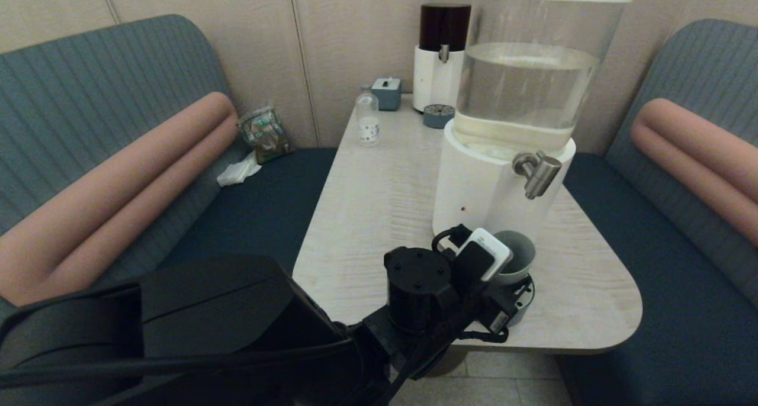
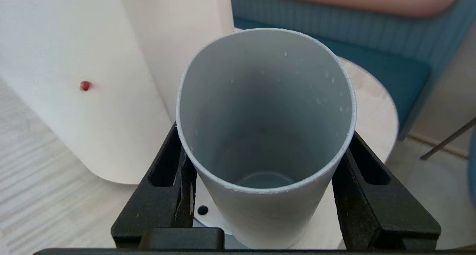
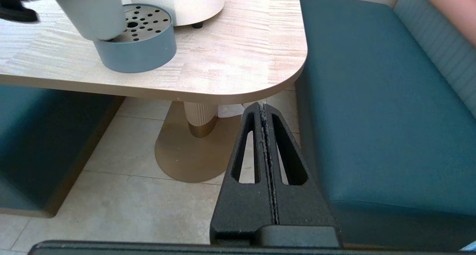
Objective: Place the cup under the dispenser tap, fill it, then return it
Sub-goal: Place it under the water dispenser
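Note:
The grey-blue cup (image 1: 516, 253) stands upright at the front of the big white-based dispenser (image 1: 474, 187), just below and slightly nearer than the steel tap (image 1: 538, 172). My left gripper (image 2: 264, 143) is shut on the cup (image 2: 266, 128), one black finger (image 2: 174, 180) on each side of its wall. Droplets cling to the inside of the cup, and no stream is falling into it. In the right wrist view the cup (image 3: 93, 13) is over the perforated blue drip tray (image 3: 139, 43); whether it rests on it is unclear. My right gripper (image 3: 263, 105) is shut on nothing, parked low beside the table.
At the back of the table (image 1: 379, 216) stand a smaller dispenser with dark liquid (image 1: 443, 45), a second drip tray (image 1: 438, 116), a small clear bottle (image 1: 367, 119) and a blue box (image 1: 386, 92). Teal benches flank the table; its rounded front corner (image 3: 290, 76) is near my right gripper.

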